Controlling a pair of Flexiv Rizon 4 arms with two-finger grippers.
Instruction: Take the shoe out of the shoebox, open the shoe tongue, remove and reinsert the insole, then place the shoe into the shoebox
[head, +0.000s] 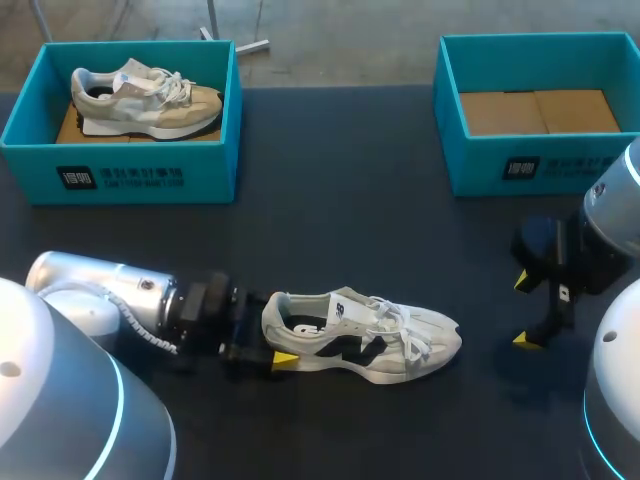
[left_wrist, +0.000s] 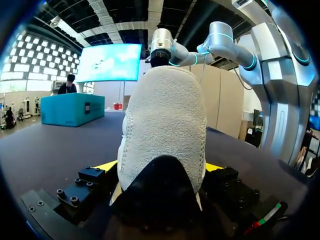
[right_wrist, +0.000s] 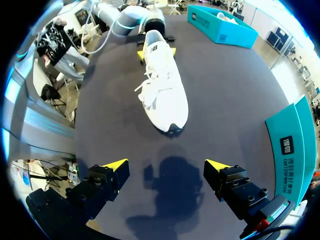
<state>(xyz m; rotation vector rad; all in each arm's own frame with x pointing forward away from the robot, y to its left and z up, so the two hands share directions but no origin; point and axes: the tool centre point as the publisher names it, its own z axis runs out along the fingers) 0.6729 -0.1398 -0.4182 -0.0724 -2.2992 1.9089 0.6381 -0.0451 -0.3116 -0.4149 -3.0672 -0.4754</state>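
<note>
A white sneaker (head: 360, 335) with dark side panels lies on its sole on the black table, toe pointing right. My left gripper (head: 262, 345) is at its heel, open, and the heel (left_wrist: 162, 125) fills the gap between the two yellow-tipped fingers (left_wrist: 107, 166). I cannot tell whether they touch it. My right gripper (head: 526, 310) hangs open and empty over the table to the right of the toe. In the right wrist view the sneaker (right_wrist: 162, 85) lies ahead of my right gripper (right_wrist: 166, 165). An empty teal shoebox (head: 540, 165) with a cardboard floor stands at the back right.
A second teal shoebox (head: 120, 180) at the back left holds a beige and white sneaker (head: 145, 95). Bare table lies between the two boxes and in front of the white sneaker. My right arm's base (head: 615, 400) fills the near right corner.
</note>
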